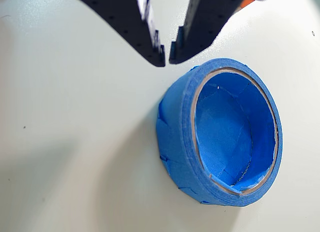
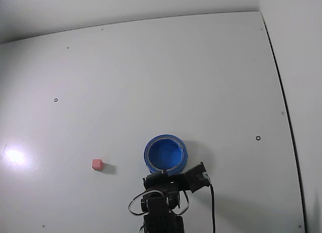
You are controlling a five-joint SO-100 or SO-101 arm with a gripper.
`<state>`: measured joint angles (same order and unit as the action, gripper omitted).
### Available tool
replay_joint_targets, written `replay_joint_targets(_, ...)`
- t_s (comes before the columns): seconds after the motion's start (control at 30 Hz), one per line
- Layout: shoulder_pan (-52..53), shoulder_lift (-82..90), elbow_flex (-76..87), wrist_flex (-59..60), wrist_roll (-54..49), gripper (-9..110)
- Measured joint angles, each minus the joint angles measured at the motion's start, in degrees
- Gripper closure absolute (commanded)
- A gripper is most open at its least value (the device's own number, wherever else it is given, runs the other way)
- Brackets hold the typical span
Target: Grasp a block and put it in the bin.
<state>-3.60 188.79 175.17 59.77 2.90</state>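
Note:
The blue bin (image 1: 175, 137) fills the right half of the wrist view; it is round with a thick rim and holds nothing. My gripper (image 1: 166, 60) hangs just above its upper-left rim. The black fingertips (image 1: 150, 41) almost touch, with nothing between them. In the fixed view the bin (image 2: 149, 153) sits on the white table right in front of the arm (image 2: 166, 192), whose gripper is hard to make out there. The tiny pink-red block (image 2: 97, 164) lies on the table to the left of the bin, well apart from the arm. The wrist view shows part of the block at the top right, behind a finger.
The white table (image 2: 151, 82) stretches far beyond the bin, with a few small dark screw holes (image 2: 258, 138). A black cable (image 2: 212, 208) runs down from the arm. The table's right edge (image 2: 282, 97) meets a wall.

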Motion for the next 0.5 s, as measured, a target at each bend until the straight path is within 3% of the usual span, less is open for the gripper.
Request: replay_joint_targets(0.5, -0.2, 0.0, 0.0, 0.0, -1.1, 101)
